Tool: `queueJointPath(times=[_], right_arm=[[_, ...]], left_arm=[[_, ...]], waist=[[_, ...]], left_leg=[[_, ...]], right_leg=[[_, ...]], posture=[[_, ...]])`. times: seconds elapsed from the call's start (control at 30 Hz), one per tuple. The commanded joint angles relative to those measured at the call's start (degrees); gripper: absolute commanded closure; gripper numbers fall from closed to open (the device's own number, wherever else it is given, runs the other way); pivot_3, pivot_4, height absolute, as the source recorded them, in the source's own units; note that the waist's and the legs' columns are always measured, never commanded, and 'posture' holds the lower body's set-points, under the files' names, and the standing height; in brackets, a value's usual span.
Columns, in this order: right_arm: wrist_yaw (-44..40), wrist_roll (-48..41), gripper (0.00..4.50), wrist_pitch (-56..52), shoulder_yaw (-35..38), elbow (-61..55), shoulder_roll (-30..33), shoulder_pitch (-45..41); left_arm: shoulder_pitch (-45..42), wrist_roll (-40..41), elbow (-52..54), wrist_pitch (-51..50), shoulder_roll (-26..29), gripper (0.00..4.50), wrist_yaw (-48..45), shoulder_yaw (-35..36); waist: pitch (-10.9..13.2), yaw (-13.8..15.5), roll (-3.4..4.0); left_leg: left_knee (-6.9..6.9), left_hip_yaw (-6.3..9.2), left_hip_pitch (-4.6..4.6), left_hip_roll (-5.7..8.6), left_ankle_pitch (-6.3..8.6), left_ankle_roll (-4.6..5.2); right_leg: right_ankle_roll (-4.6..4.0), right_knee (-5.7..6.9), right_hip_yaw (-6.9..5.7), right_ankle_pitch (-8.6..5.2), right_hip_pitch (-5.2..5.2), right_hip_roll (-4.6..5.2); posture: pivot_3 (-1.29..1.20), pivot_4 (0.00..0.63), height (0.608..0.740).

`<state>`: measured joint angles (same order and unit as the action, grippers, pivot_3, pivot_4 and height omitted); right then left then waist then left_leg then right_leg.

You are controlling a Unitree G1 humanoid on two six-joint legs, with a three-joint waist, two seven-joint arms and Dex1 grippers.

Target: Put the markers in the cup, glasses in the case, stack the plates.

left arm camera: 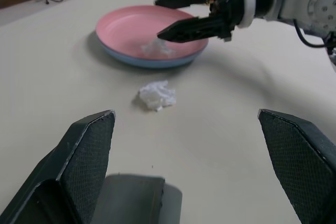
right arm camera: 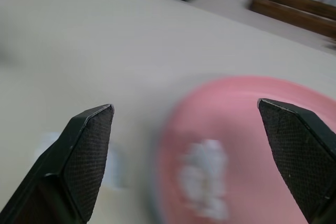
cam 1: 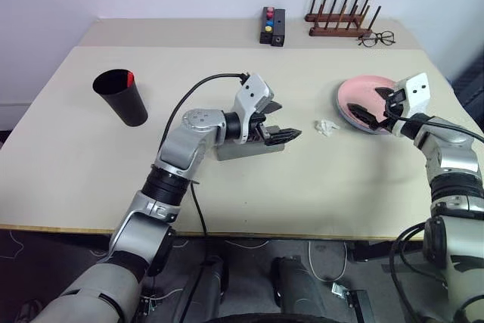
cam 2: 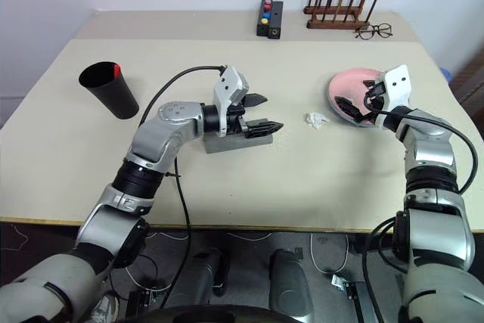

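Note:
The black cup (cam 1: 121, 97) stands at the table's left; a red marker tip (cam 1: 130, 77) shows inside its rim. The grey case (cam 1: 249, 147) lies at the table's middle, lid down. My left gripper (cam 1: 289, 119) hovers open just over the case's right end, pointing toward the plates. The pink plate (left arm camera: 131, 27) rests on the blue plate (left arm camera: 131, 59) at the right. My right gripper (cam 1: 364, 102) is open over the pink plate's near edge, with nothing between its fingers. The glasses are in view.
A crumpled white tissue (cam 1: 326, 127) lies between the case and the plates, and another white scrap (left arm camera: 156, 49) sits in the pink plate. At the back stand a wooden peg rack (cam 1: 340, 20), thin-rimmed spectacles (cam 1: 376, 38) and a small black button box (cam 1: 272, 26).

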<state>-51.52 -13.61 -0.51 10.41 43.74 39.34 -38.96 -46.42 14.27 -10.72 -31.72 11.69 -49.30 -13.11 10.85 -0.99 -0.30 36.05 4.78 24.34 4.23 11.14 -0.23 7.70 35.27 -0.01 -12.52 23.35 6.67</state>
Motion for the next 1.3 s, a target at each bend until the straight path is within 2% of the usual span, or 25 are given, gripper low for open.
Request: queueJointPath(times=[0.03, 0.27, 0.7, 0.77, 0.83, 1.03, 1.17, 1.3], right_arm=[[-2.13, -3.28, 0.04, -2.30, 1.15, -7.33, -1.13, 2.47], [-1.35, -1.38, 0.04, -1.84, -1.31, -7.82, -4.68, 3.50], [1.60, 4.48, 0.04, 5.42, -4.25, 11.89, -9.66, -3.50], [2.34, 4.85, 0.55, 6.35, -4.03, 14.38, -9.89, -4.49], [2.21, 5.10, 1.34, 7.15, -4.03, 15.92, -9.91, -4.96], [2.08, 5.44, 4.46, 8.63, -3.95, 16.60, -9.49, -4.95], [4.07, 5.33, 4.46, 10.84, -3.01, 13.76, -8.61, -4.29], [4.30, 1.27, 4.46, 10.01, 1.06, 9.03, -6.73, -5.83]], left_arm=[[-0.50, -0.05, 0.13, 1.38, 0.14, 0.00, -1.11, -0.29], [-1.11, 0.18, -0.12, 1.25, 0.31, 0.00, -1.18, 0.16], [1.53, 1.65, 7.75, -3.44, 2.67, 0.00, 0.31, 1.84], [1.91, 1.80, 8.60, -4.01, 2.93, 0.00, 0.67, 1.83], [2.30, 2.05, 9.28, -4.50, 3.18, 0.00, 1.03, 1.80], [3.02, 2.15, 9.40, -4.64, 3.39, 0.00, 1.70, 1.60], [2.69, 2.25, 8.74, -4.35, 2.90, 0.00, 1.96, 1.49], [1.97, 2.23, 7.20, -3.37, 1.98, 0.00, 1.92, 1.50]], waist=[[0.00, 0.18, 0.00], [0.00, 0.16, 0.00], [0.00, -0.06, 0.01], [0.00, -0.07, 0.01], [0.00, -0.08, 0.01], [0.00, -0.10, 0.01], [0.00, -0.09, 0.01], [0.01, 0.00, 0.03]], left_leg=[[0.03, -0.01, 0.01, 0.01, 0.00, 0.00], [0.06, -0.01, 0.01, 0.02, 0.00, -0.01], [0.02, -0.02, 0.00, 0.02, -0.02, -0.04], [0.03, -0.02, 0.00, 0.02, -0.02, -0.04], [0.03, -0.01, 0.00, 0.02, -0.03, -0.05], [0.01, 0.00, -0.02, 0.02, -0.03, -0.05], [0.01, -0.01, -0.03, 0.02, -0.03, -0.06], [0.02, -0.02, -0.02, 0.02, -0.03, -0.06]], right_leg=[[0.00, 0.00, 0.01, 0.00, 0.00, 0.02], [0.00, -0.01, 0.04, 0.00, 0.00, 0.03], [0.00, 0.00, 0.04, 0.00, 0.03, 0.02], [0.00, 0.00, 0.04, 0.01, 0.02, 0.02], [-0.01, 0.00, 0.04, 0.01, 0.02, 0.02], [-0.01, 0.00, 0.04, 0.01, 0.01, 0.01], [-0.01, 0.00, 0.04, 0.01, 0.01, 0.01], [0.00, 0.00, 0.06, 0.01, 0.01, 0.02]], posture=[[0.00, 0.150, 0.740], [0.00, 0.150, 0.740], [0.00, 0.150, 0.740], [0.00, 0.150, 0.740], [0.00, 0.150, 0.740], [0.00, 0.150, 0.740], [0.00, 0.150, 0.740], [0.00, 0.150, 0.740]])
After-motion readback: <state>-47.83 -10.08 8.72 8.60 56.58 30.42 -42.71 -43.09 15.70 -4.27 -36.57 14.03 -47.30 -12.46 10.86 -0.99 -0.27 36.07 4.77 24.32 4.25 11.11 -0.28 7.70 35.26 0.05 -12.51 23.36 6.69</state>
